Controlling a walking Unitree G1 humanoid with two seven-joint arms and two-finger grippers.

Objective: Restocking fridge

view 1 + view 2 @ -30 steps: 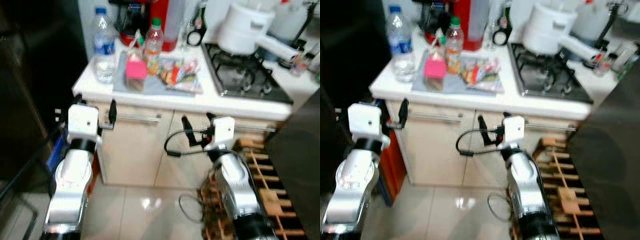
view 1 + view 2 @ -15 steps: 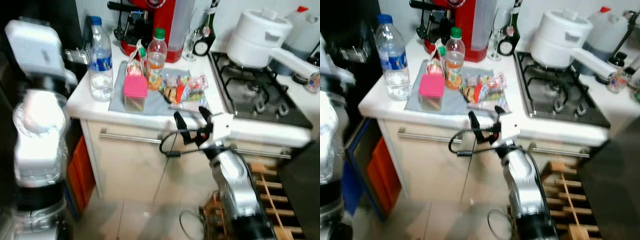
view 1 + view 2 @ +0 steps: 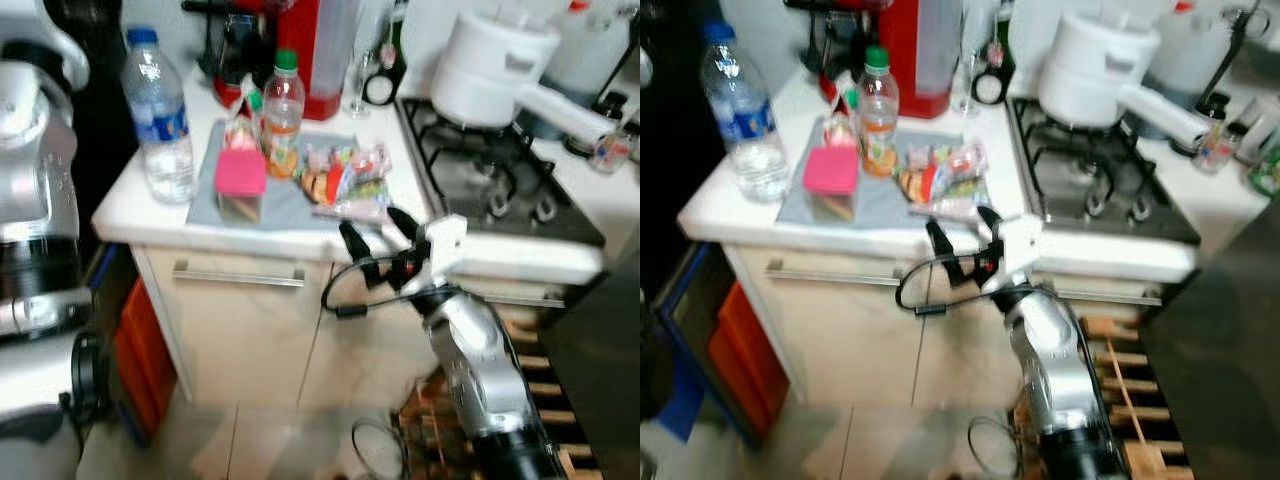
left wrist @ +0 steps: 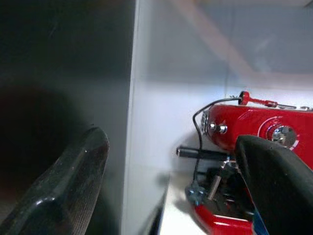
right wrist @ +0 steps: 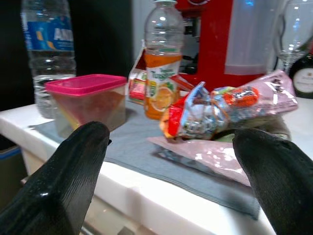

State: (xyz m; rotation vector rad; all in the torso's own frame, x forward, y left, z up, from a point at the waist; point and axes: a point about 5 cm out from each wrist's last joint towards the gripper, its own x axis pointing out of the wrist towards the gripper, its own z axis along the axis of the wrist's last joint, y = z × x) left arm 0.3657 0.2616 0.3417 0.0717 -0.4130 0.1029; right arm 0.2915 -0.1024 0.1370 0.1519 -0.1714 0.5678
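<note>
1. On the white counter [image 3: 120, 215], a grey mat [image 3: 285, 205] carries the groceries: a pink-lidded container [image 3: 240, 182] at its near left, an orange juice bottle [image 3: 283, 112] just behind it, and a pile of snack packets [image 3: 345, 180] to the right.
2. Left of the mat stands a clear water bottle [image 3: 160, 115] with a blue cap and label, apart from the container.
3. Just behind the juice bottle sits a red coffee machine [image 3: 300, 50], with a wine glass [image 5: 296, 27] and a dark bottle [image 3: 385, 60] to its right.
4. Right of the mat lies a gas hob [image 3: 490, 180] bearing a white pot [image 3: 495, 65] with a long handle.
5. Near the counter's front edge, the right gripper [image 3: 380, 235] hovers with its two black fingers spread wide, holding nothing; its wrist view looks across the mat at the container, juice bottle and packets.
6. At the far left, the left arm [image 3: 35, 170] is raised; the left gripper [image 4: 171, 196] has its fingers spread apart too, pointing toward the coffee machine beside a dark vertical surface [image 4: 63, 73].
7. Below the counter are cream cupboard doors [image 3: 250, 330] with a metal handle [image 3: 238, 273].
</note>
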